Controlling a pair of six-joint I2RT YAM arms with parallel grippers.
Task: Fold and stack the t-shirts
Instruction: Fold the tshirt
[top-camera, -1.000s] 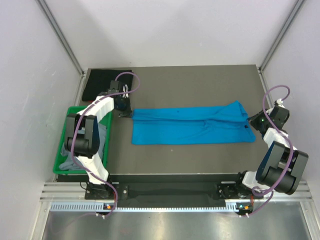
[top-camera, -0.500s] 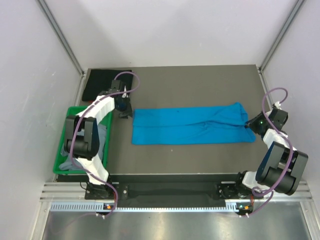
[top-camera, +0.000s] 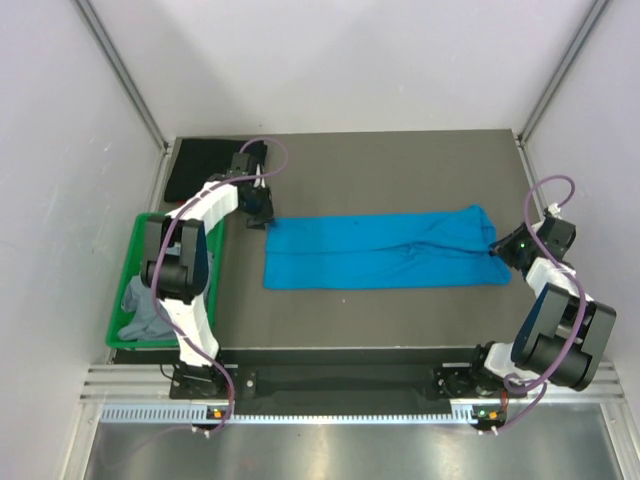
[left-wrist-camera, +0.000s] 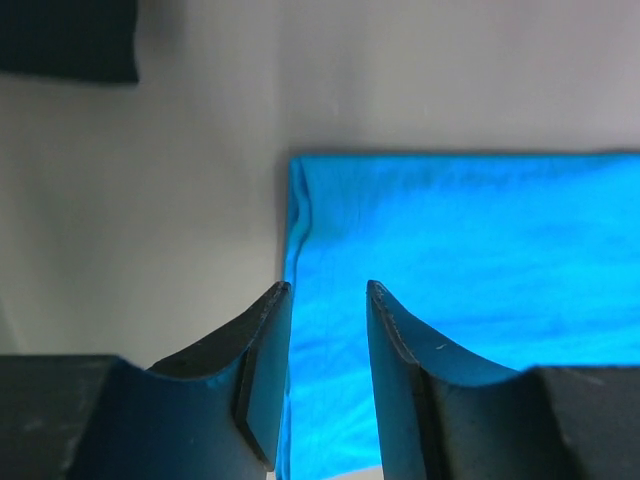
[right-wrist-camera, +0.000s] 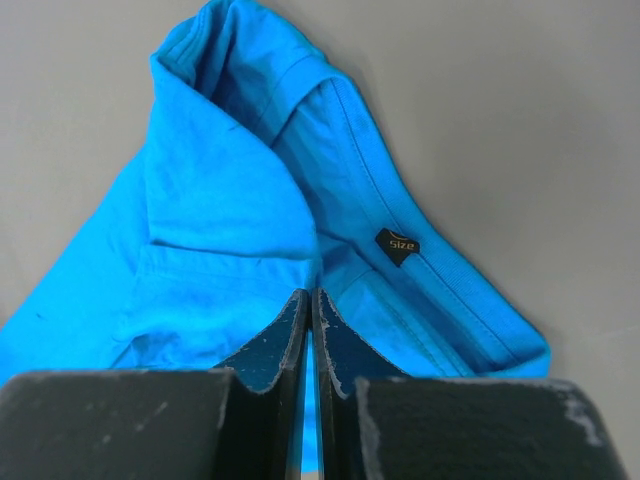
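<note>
Plainly, we cannot settle whether the right gripper (right-wrist-camera: 311, 294) has any cloth caught. Its fingers stand closed to a hairline gap, tips over the blue shirt (top-camera: 380, 250) near its size label (right-wrist-camera: 400, 244), and the contact point is hidden from us. In the top view that gripper is small and dark, at the shirt's end by the right edge of the table (top-camera: 400, 160). The left arm covers part of the green bin (top-camera: 118, 300) at the left edge, so the grey clothes (top-camera: 140, 318) in it show only partly. A black cloth (top-camera: 205, 165) lies in the far left corner, cut off in the left wrist view. The shirt lies as a long strip across the table's middle. The left arm reaches far out, and the left gripper (left-wrist-camera: 326, 290) holds its fingers apart over the shirt's left edge. The right arm is folded back, its wrist low beside the right edge.
</note>
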